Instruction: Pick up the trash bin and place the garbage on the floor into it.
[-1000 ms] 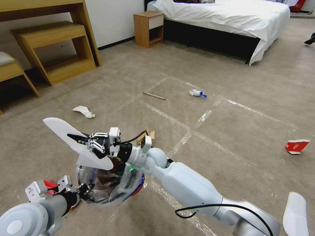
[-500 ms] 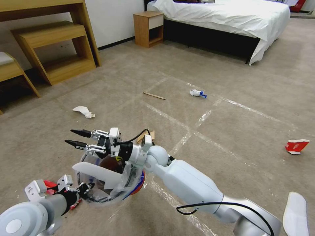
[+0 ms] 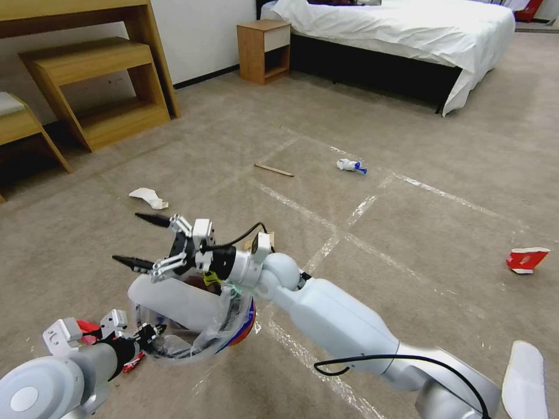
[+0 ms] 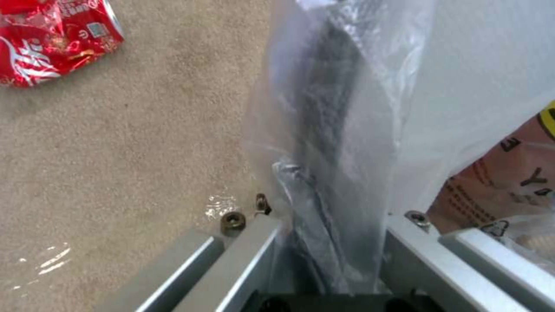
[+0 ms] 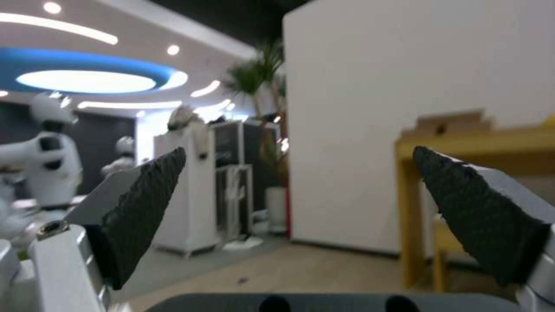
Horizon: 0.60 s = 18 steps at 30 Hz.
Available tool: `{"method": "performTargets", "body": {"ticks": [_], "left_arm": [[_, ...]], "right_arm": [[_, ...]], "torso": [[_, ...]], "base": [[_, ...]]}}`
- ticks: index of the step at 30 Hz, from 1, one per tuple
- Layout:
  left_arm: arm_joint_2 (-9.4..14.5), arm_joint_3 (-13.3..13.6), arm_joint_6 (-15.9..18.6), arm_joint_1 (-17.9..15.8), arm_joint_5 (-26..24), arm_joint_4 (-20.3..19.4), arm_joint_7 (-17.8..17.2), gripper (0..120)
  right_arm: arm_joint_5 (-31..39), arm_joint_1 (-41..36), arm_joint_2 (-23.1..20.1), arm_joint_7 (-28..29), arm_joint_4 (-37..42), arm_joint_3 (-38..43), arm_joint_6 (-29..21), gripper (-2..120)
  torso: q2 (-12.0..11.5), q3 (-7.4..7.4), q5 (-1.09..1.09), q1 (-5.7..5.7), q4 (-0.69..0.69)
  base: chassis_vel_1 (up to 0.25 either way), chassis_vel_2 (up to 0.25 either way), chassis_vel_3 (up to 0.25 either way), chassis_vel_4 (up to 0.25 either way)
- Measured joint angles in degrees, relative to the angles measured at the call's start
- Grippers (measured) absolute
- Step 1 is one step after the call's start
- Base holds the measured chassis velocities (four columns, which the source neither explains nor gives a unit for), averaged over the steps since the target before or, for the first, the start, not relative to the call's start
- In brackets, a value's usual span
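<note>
1. The right tool (image 3: 142, 240) hangs just above the trash bin (image 3: 236, 326), its two black fingertips (image 3: 152, 219) spread wide apart with nothing between them; the right wrist view shows the same gap, with a white wall and yellow furniture beyond.
2. Directly under the right tool, a flat white oblong piece (image 3: 174, 299) lies across the mouth of the bin, resting on the clear plastic bag (image 3: 174, 349) that lines it, one end poking past the rim.
3. The left tool (image 3: 148, 336) is clamped on the near rim of the bin, holding it off the floor (image 3: 407, 221); in the left wrist view its metal fingers (image 4: 249, 260) pinch the rim and the bunched bag (image 4: 341, 143).
4. Just beside the left tool, on the carpet, lies a crushed red can (image 4: 52, 39).
5. Behind the right tool's wrist sits a brown cardboard scrap (image 3: 265, 238).
6. Farther out from the right tool lie crumpled white paper (image 3: 148, 198), a thin wooden stick (image 3: 273, 169) and a white-blue wad (image 3: 351, 166).
7. Well off to the right arm's side are a red wrapper (image 3: 527, 259) and another flat white piece (image 3: 524, 378).
</note>
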Motion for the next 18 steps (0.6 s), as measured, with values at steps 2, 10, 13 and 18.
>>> {"method": "performTargets", "body": {"ticks": [2, 10, 13, 18], "left_arm": [[0.4, -0.2, 0.0, -0.1, -0.2, 0.0, -0.1, 0], [0.8, -0.7, -0.1, -0.3, 0.0, 0.1, -0.1, 0], [0.6, -0.7, -0.1, -0.3, 0.8, 0.2, -0.2, 0], [-0.2, -0.7, -0.1, -0.1, 2.0, -0.1, 0.2, 0]], "right_arm": [[0.8, 1.0, -2.1, 2.5, 3.7, 4.4, -0.4, 100], [0.5, -0.4, -9.9, 8.1, 9.1, 15.5, -0.8, 100], [-1.5, -4.5, -16.4, 10.2, 11.2, 23.0, -0.9, 100], [-3.9, -10.6, -21.1, 12.0, 13.5, 30.8, -0.8, 100]], "torso": [[0.0, 0.00, 0.00, 0.00, 0.00], [0.0, 0.00, 0.01, 0.00, 0.00], [0.0, 0.00, 0.02, 0.00, -0.02], [0.0, 0.00, 0.02, 0.00, -0.03]], "base": [[0.000, 0.000, 0.000, 0.000], [0.000, 0.000, 0.000, 0.000], [0.000, 0.000, 0.000, 0.000], [0.000, 0.000, 0.000, 0.000]]}}
